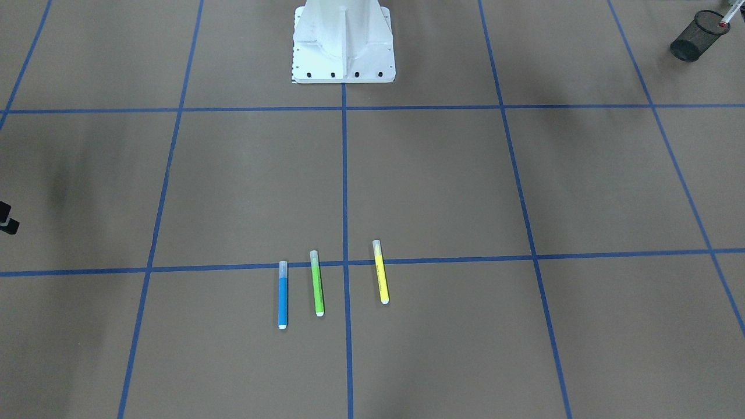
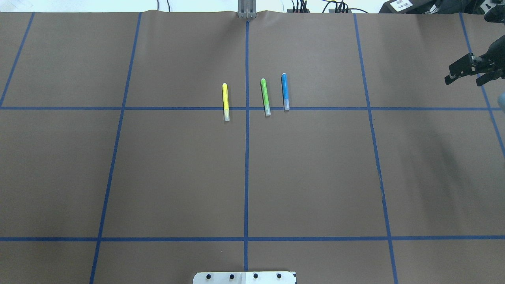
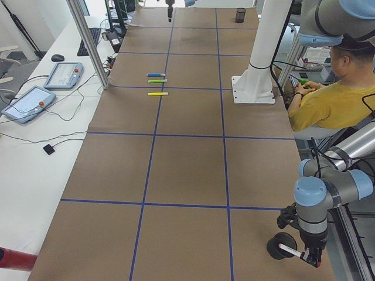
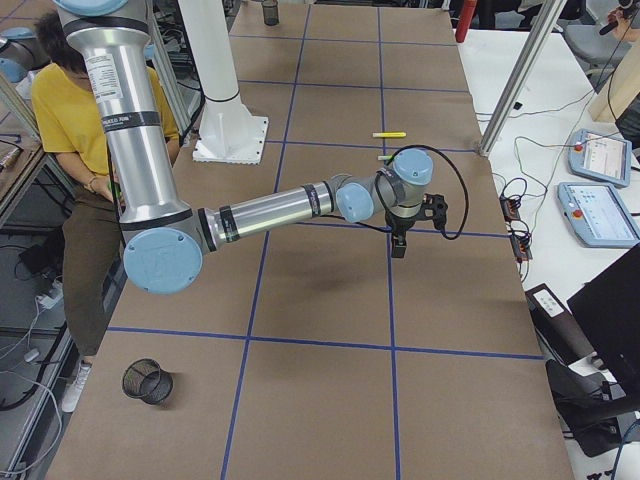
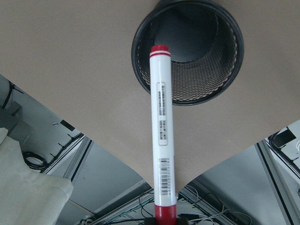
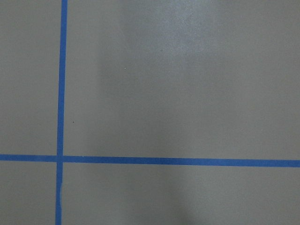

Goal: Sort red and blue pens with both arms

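Red pen (image 5: 161,136) in L tool (image 3: 310,259), wrist down, tip over mesh cup (image 5: 206,70).

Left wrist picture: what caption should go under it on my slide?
White plastic marker with red ends, tip aimed at the open mouth of a round black mesh cup on brown tabletop.

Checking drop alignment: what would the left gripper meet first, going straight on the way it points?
Most likely the bare tabletop beside the mesh cup; only the red pen in the left gripper points into its open mouth, though depth is unclear.
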